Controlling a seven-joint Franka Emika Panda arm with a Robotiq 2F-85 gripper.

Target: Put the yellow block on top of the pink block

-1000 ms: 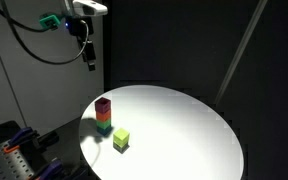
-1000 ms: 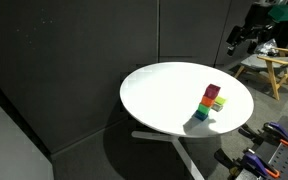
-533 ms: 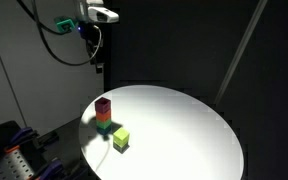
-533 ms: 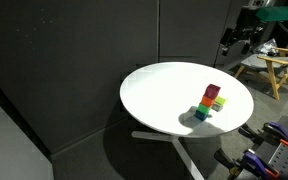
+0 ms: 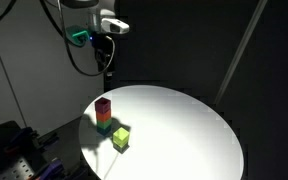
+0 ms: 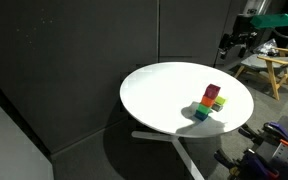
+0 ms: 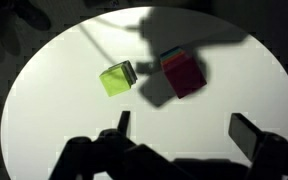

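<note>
White and round, the bench (image 5: 184, 120), small pale yellow-green cube (image 7: 117, 78) lying on a dark grey cube there, just beside but apart from a stack (image 6: 210, 101), magenta-pink cube (image 7: 182, 73) on top, red-orange cube (image 5: 104, 116) then green and blue cubes beneath, my gripper (image 7: 184, 128) wide open, empty, hovering well above.

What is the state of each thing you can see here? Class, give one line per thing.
yellow block: resting on a dark grey block beside the stack, not held.
dark grey block: on the table, under the yellow block.
pink block: top of a four-cube stack, nothing on it.
red-orange block: second from the top of the stack.
green block: third from the top of the stack, on the blue block.
blue block: bottom of the stack, on the table.
gripper: open, empty, above the table.
round white table: upright, carrying all six blocks.
</note>
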